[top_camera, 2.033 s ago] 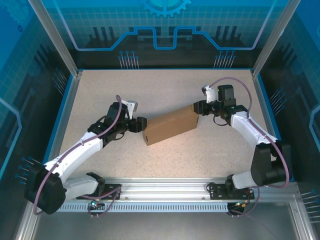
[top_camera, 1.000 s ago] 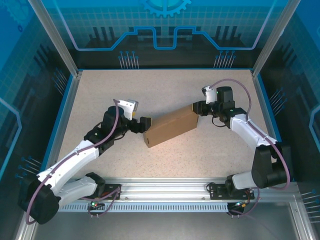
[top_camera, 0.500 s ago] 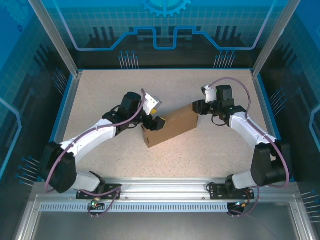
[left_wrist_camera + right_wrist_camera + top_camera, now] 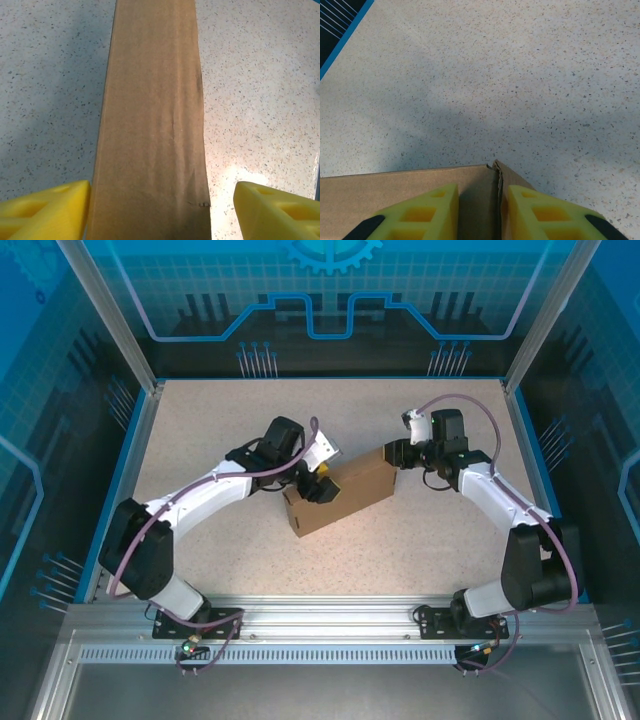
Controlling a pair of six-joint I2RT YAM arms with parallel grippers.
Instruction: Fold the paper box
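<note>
paper box (image 4: 345, 495) stands on its long narrow side mid-bench (image 4: 420, 550), long axis diagonal from near-left to far-right. left tool (image 4: 318, 486) sits over its near-left end, spread wide and straddling the box's width; in the wrist view one yellow finger (image 4: 45, 210) is right at the box edge and the other stands clear of it. right tool (image 4: 394, 455) is narrow, pinched on the cardboard wall at the far-right end.
</note>
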